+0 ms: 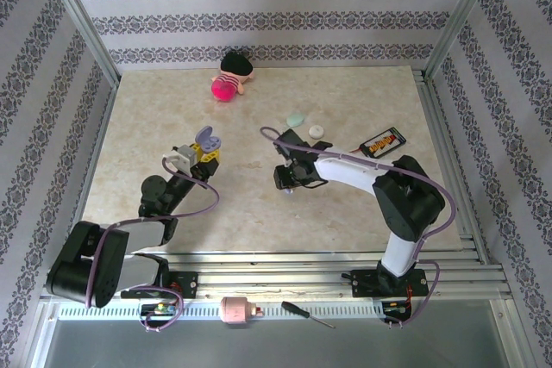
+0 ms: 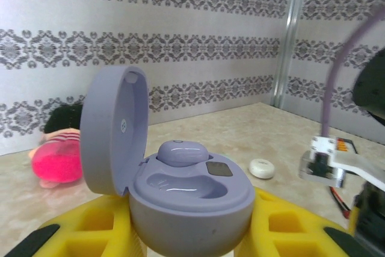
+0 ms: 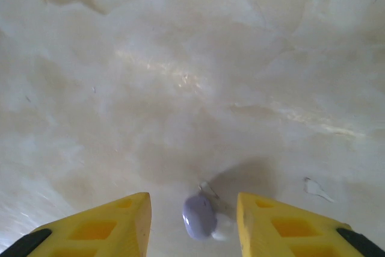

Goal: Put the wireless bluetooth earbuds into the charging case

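Note:
My left gripper (image 1: 205, 154) is shut on the lavender charging case (image 2: 192, 200), clamping its base between yellow fingers (image 2: 78, 233). The case's lid (image 2: 111, 130) stands open to the left. One lavender earbud (image 2: 182, 151) sits in the rear socket, and the front socket is empty. My right gripper (image 1: 289, 180) hovers low over the table near its middle, open. A second lavender earbud (image 3: 200, 216) with a whitish tip lies on the table between the yellow fingers (image 3: 120, 221), touching neither of them.
A pink doll (image 1: 231, 77) lies at the back of the table. A mint oval case (image 1: 296, 117) and a white round case (image 1: 316, 131) sit behind the right gripper. An orange-and-black gadget (image 1: 384, 141) lies to the right. A screwdriver (image 1: 306, 313) rests on the front rail.

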